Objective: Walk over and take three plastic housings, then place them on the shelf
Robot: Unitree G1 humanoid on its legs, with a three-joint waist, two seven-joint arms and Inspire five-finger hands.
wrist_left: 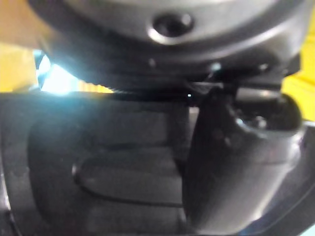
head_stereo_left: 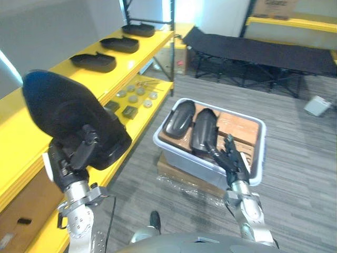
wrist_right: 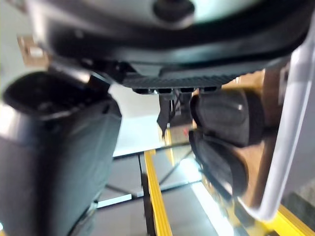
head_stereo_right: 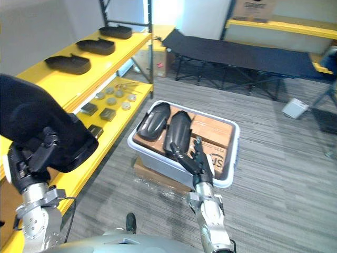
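1 long yellow shelf (head_stereo_left: 158, 41) runs up the left of the frame, with 3 shelved housings (head_stereo_left: 120, 44) in a row on its top board at upper left. A grey bin (head_stereo_left: 184, 161) at centre holds 2 spare housings (head_stereo_left: 204, 129) side by side. The held housing (head_stereo_left: 63, 113) fills the lower left, with the left hand (head_stereo_left: 73, 158) clenched round its lower edge. The right hand (head_stereo_left: 231, 158), at lower centre, is empty with straight fingers over the bin's near rim.

The step looks like shelving. Keep the clench firm, swing over bare board nearer than the row, and lay the housing flat before releasing.
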